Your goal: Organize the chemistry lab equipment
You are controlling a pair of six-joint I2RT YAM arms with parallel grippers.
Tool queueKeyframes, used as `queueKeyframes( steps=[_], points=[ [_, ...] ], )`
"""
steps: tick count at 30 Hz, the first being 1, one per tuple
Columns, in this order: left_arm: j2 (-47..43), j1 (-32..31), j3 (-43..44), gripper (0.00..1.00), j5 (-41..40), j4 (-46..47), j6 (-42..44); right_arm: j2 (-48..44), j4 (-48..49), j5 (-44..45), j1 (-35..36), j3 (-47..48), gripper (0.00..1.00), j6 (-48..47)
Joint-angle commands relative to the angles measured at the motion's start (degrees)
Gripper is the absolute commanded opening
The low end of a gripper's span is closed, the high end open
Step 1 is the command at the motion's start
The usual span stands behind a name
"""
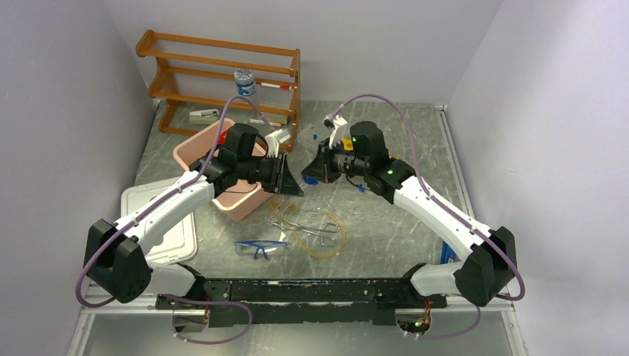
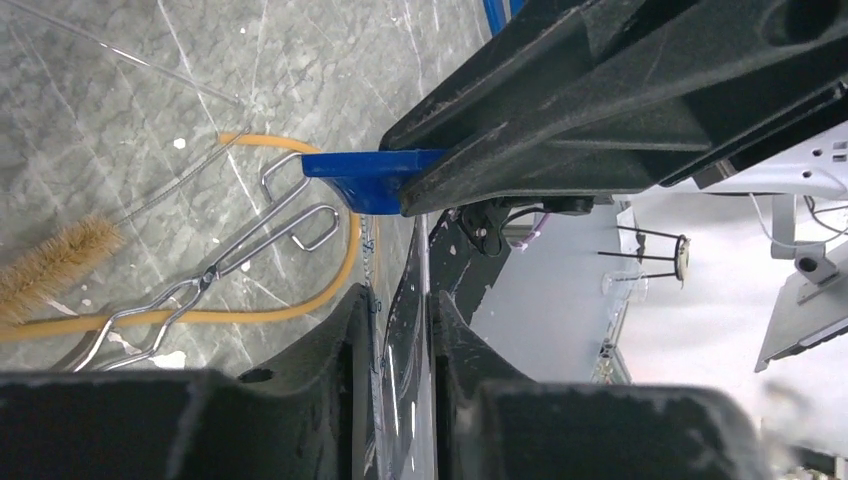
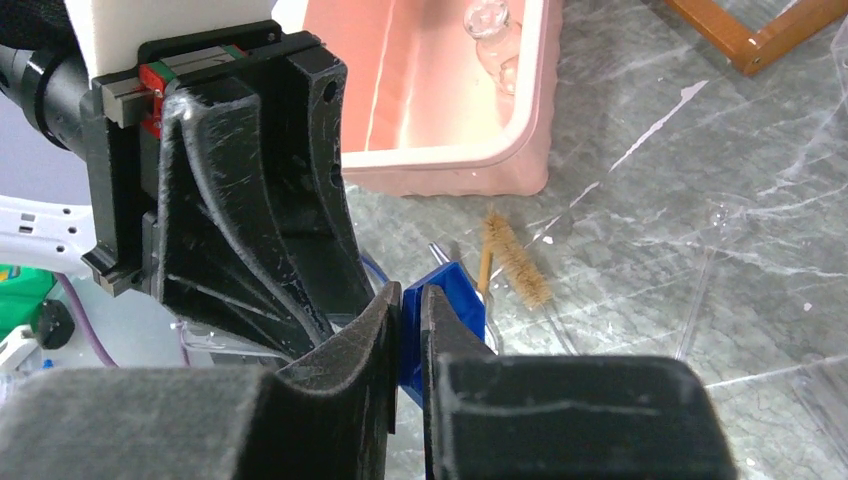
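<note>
My left gripper [image 1: 291,182] and right gripper [image 1: 311,176] meet above the table's middle, both shut on one graduated cylinder. In the left wrist view my left gripper [image 2: 400,300] pinches its clear tube [image 2: 405,330]. In the right wrist view my right gripper [image 3: 412,295] pinches its blue base, which also shows in the left wrist view [image 2: 365,180]. A pair of blue-framed goggles [image 1: 261,248] lies near the front. Metal tongs [image 1: 308,228] and amber tubing [image 1: 326,243] lie below the grippers. Small glassware [image 3: 490,30] sits in the pink bin [image 1: 194,148].
A wooden shelf rack [image 1: 222,74] stands at the back left with a jar [image 1: 245,81] on it. A white lid [image 1: 170,237] lies left of the bin. A bristle brush [image 3: 515,260] lies on the table by the bin. Walls close in left, right and back.
</note>
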Motion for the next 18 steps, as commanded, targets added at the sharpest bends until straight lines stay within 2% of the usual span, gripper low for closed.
queueKeyframes(
  steps=[1, 2, 4, 6, 8, 10, 13, 18],
  points=[
    [0.2, -0.1, 2.59, 0.1, 1.26, -2.53, 3.55, 0.11, 3.29, -1.72, 0.03, 1.11, 0.14, 1.49],
    [0.2, -0.1, 2.68, 0.05, 0.65, -2.85, 3.61, 0.02, 3.35, -1.39, 0.04, 1.1, 0.21, 1.85],
    [-0.24, -0.1, 3.4, 0.05, -1.89, -4.15, 3.98, -0.07, 2.41, 0.78, -0.01, 1.6, 0.4, 2.32],
    [-1.17, 0.1, 4.3, 0.05, -6.55, -6.07, 4.12, -0.82, -0.17, 6.02, -0.12, 3.08, 0.65, 2.2],
    [-2.6, 0.71, 5.05, 0.05, -12.55, -8.05, 3.93, -2.25, -1.68, 11.8, -0.78, 4.6, 0.79, 3.18],
    [-4.64, 1.95, 5.6, 0.05, -18.71, -9.57, 3.13, -3.82, -2.89, 18.23, -1.38, 6.42, 0.83, 5.21],
    [-8.67, 4.11, 6.51, 0.05, -30.19, -11.7, 0.58, -5.58, -4.39, 24.64, -1.95, 7.95, 0.84, 6.84],
    [-12.73, 5.19, 9.57, 0.05, -55.75, -18.68, -6.87, -7.79, -3.68, 28.47, -2.02, 6.39, 0.83, 7.87]
  ],
)
